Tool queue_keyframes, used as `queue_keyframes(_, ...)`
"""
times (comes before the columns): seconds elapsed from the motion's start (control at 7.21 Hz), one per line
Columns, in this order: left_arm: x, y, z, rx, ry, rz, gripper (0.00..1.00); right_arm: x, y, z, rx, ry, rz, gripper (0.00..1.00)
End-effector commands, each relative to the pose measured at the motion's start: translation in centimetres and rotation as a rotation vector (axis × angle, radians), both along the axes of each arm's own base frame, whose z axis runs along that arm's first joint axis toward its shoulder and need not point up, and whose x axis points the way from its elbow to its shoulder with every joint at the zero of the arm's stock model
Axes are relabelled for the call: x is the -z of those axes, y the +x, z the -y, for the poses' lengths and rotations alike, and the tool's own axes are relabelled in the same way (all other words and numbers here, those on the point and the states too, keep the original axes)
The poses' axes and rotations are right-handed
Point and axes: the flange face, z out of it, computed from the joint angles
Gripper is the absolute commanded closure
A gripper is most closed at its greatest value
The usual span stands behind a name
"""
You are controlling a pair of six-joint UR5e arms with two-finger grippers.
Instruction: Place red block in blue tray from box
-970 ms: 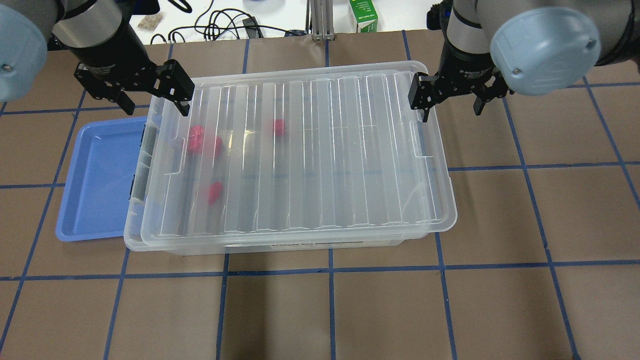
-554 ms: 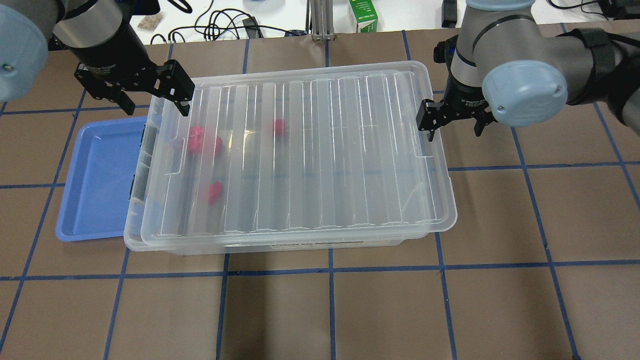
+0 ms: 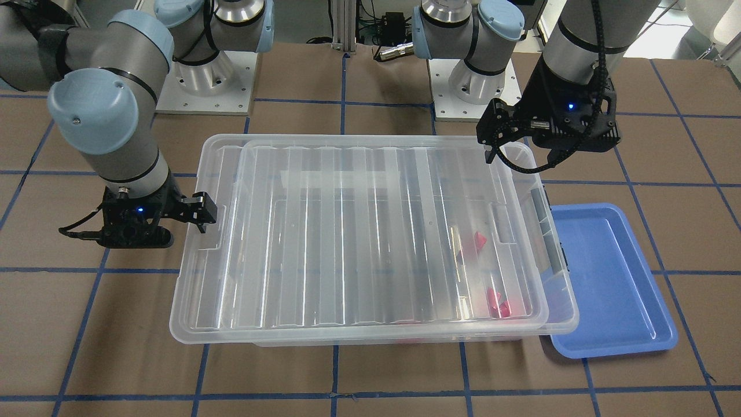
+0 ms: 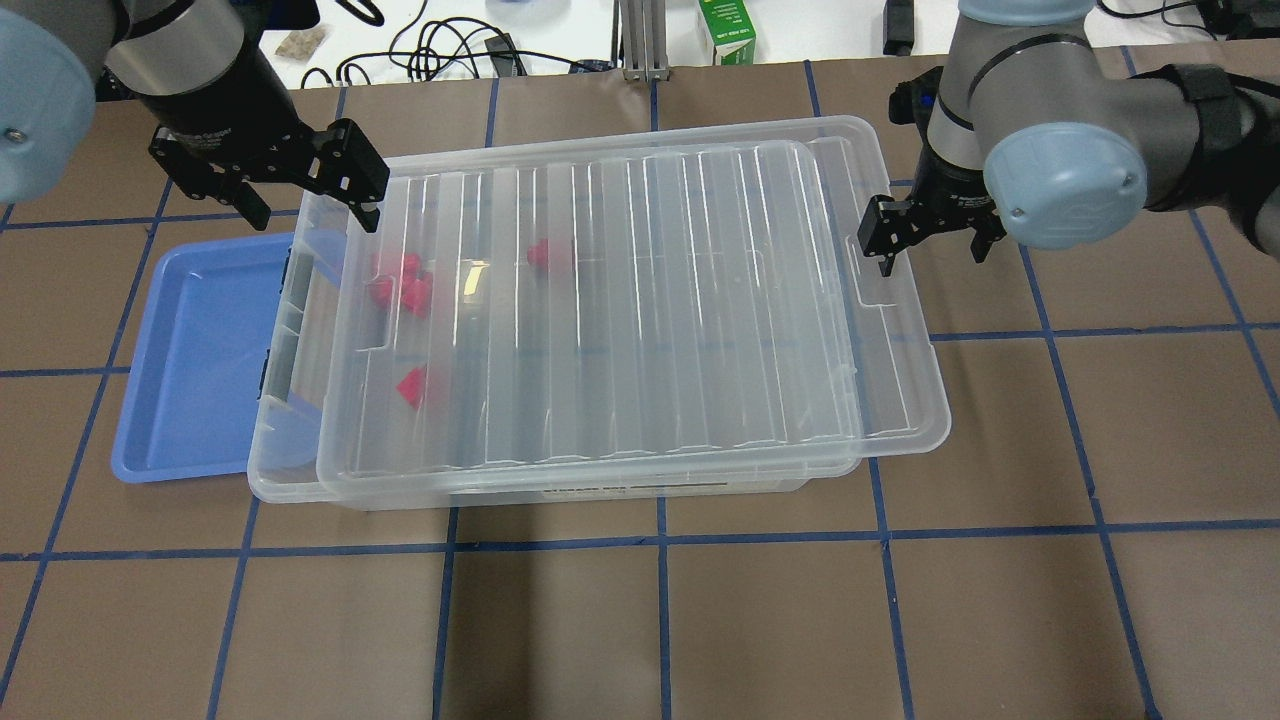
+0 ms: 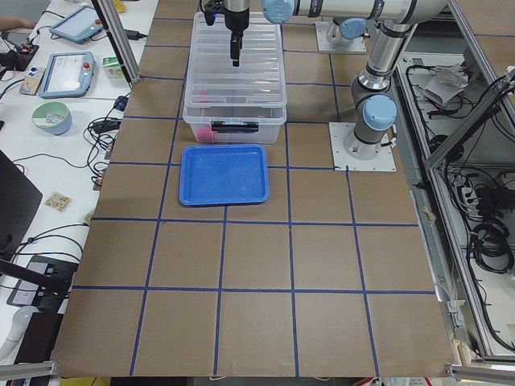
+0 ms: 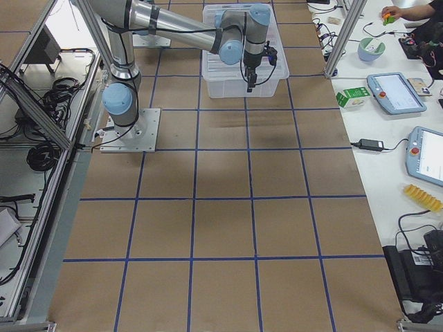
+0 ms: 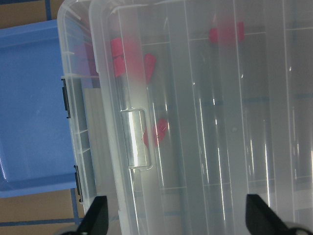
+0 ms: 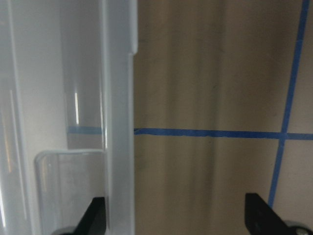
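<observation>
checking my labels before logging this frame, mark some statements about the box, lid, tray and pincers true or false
The blue tray is empty. True.
The clear lid lies on the table, off the box. False: it rests on the box, offset toward the right pincer.
The red blocks sit inside the box. True.
The left pincer holds a red block. False: it is open and empty.
The right pincer is open. True.
</observation>
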Motion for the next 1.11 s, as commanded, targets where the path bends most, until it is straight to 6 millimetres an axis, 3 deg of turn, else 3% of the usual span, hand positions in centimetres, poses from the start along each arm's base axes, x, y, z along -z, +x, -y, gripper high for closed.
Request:
queue_keyframes(0.0, 0.1, 0.0, 0.1, -0.001, 0.001, 0.0, 0.0, -0.2, -7.1, 0.4, 0.017, 0.008, -0.008, 0.0)
queue_keyframes(0.55, 0.1, 0.0, 0.1, -0.001, 0.001, 0.0, 0.0, -1.8, -9.8, -0.1, 0.02, 0.009, -0.07, 0.0)
queue_keyframes(0.83, 0.2, 0.0, 0.1, -0.004, 0.003, -0.001, 0.0, -1.5, -11.8, -0.3, 0.023, 0.02, -0.066, 0.0)
queue_keyframes(0.97, 0.4, -0.1, 0.1, -0.006, 0.009, -0.001, 0.0, -2.1, -11.3, -0.4, 0.022, 0.008, -0.066, 0.0)
